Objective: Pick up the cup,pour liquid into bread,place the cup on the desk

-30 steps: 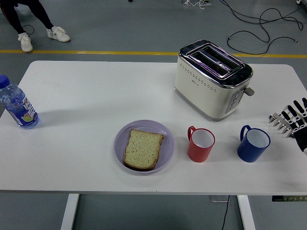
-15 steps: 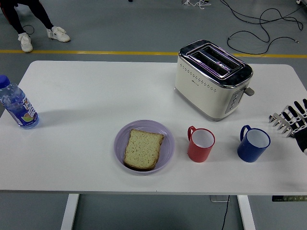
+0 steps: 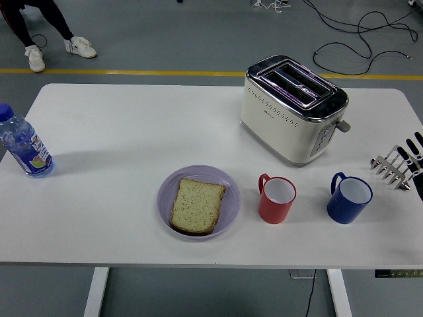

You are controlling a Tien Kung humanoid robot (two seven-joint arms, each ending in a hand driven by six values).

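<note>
Reaching in at the right edge of the head view, the robot's right hand (image 3: 414, 153) is mostly cut off by the frame: only a few black fingers show, extended rather than curled, holding nothing, beside a small metal toast rack (image 3: 390, 168). Whether hand and rack touch cannot be told. The left arm is out of sight. Two cups stand upright on the white table (image 3: 132, 132): a red cup (image 3: 276, 199) and a blue cup (image 3: 349, 197), both with handles to the left (their contents cannot be made out). One slice of bread (image 3: 197, 205) lies on one lilac plate (image 3: 228, 188), just left of the red cup. One cream toaster (image 3: 293, 109) sits behind the cups. One water bottle (image 3: 23, 143) stands at the table's left edge. A person's legs and shoes (image 3: 55, 45) show at the top left, cropped.
</note>
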